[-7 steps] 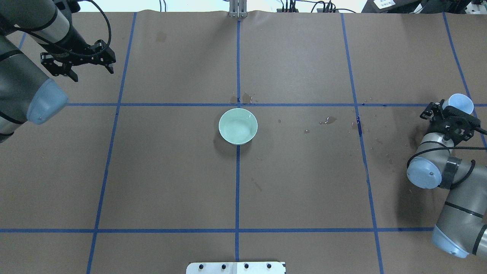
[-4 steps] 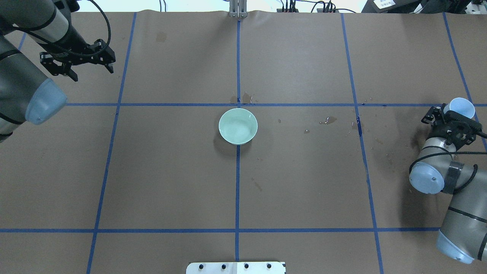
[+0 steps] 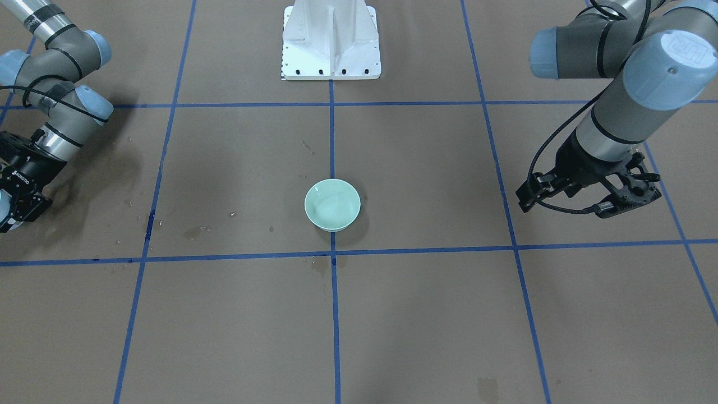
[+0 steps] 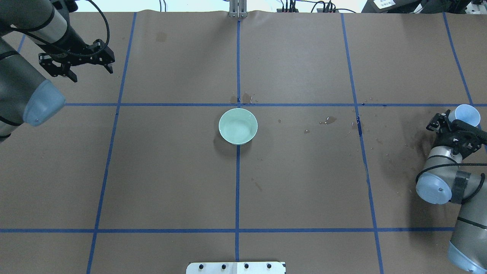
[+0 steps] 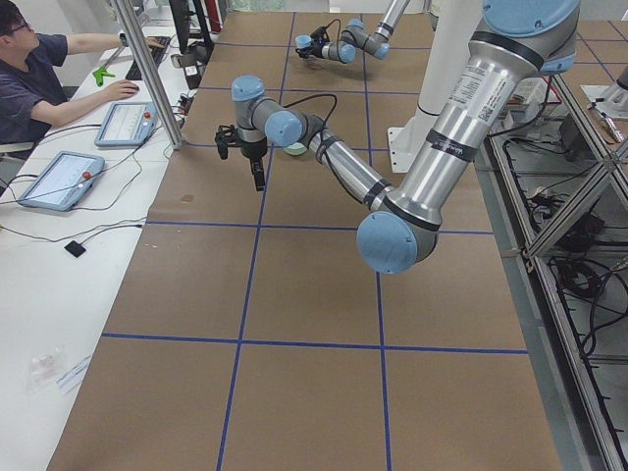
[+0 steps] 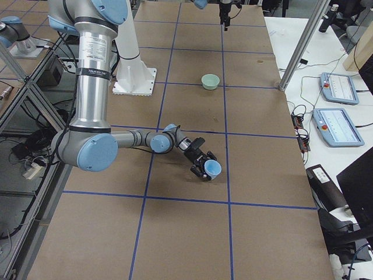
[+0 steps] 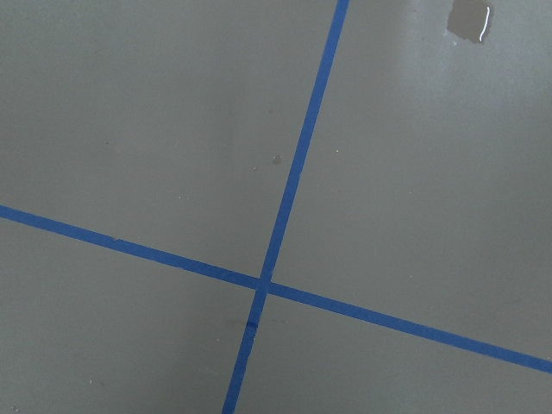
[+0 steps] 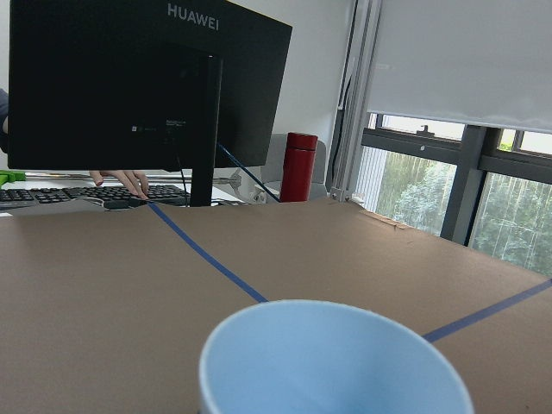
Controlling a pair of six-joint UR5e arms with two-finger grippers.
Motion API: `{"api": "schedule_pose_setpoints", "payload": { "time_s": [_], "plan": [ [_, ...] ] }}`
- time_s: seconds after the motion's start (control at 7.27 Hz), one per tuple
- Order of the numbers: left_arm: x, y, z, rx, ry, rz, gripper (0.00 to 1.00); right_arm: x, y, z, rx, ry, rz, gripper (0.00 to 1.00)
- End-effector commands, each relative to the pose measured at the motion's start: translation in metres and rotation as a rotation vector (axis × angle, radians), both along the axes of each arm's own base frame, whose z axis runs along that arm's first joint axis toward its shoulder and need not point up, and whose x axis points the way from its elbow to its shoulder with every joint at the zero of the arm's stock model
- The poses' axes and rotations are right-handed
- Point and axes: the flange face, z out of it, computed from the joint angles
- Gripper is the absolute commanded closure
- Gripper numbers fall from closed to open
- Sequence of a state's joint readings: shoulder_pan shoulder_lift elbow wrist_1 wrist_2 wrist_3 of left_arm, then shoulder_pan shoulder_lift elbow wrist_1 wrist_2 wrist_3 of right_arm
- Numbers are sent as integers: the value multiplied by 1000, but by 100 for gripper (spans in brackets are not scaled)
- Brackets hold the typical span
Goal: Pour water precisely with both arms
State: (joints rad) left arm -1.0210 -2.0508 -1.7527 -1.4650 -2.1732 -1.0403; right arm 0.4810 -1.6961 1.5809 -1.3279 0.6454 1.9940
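A pale green bowl sits mid-frame in the overhead view, on the centre blue tape line. The water shows in it only as a faint sheen. Small wet spots glint on the brown table to the bowl's right. At the far right edge, the right gripper is clamped around a light-blue cup, which is about upright; whether it holds any water cannot be told. At upper left, the left gripper hangs with its fingers spread, holding nothing.
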Motion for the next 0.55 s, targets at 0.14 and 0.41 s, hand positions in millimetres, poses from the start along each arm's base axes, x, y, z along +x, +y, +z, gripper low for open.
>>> {"api": "schedule_pose_setpoints", "payload": {
  "time_s": [0.14,0.41],
  "plan": [
    [-1,0,2,-2,-2,-2,0,0,9,7,3,16,-13,100],
    [-1,0,3,-4,-3,-2,0,-2,14,11,-2,27,-26,88]
  ]
}}
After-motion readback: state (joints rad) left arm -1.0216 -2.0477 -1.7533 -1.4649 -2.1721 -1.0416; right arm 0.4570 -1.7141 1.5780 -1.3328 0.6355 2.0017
